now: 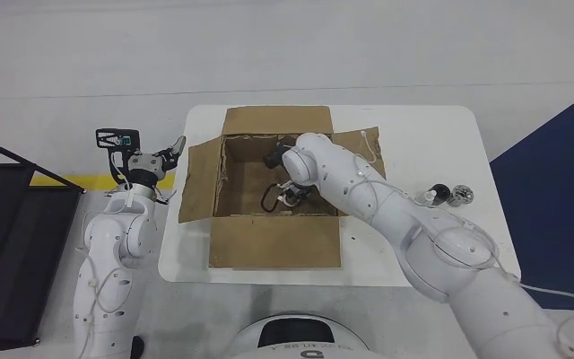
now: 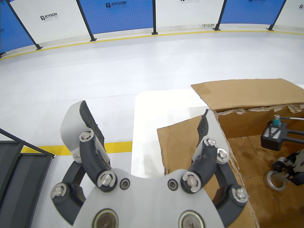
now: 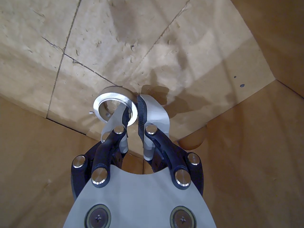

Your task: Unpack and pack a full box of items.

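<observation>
Lift straight up through the open mouth of the cardboard box [image 1: 276, 119], clear of the walls and of the flap at 3 o'clock. Keep the right hand [image 3: 133, 107] nearly shut, one finger inside and one outside the wall of the metal ring [image 3: 99, 104], apparently resting toward the front-right corner of the box floor. Squeeze firmly: probably slippery, with little wall to bite on. Leave the left hand [image 2: 144, 109] parked at 9 o'clock of the box, just beside that flap, spread wide and holding nothing. Set down perhaps at 3 o'clock, near the small bottle [image 1: 434, 196] and the round metal part [image 1: 462, 192].

Smooth white tabletop [image 1: 421, 135], round-cornered. Brown corrugated board, scuffed, stained, ragged along torn flap edges. Ribbed black pads [image 2: 94, 124] on pale curved fingers. Short, thin-walled, brightly polished ring.
</observation>
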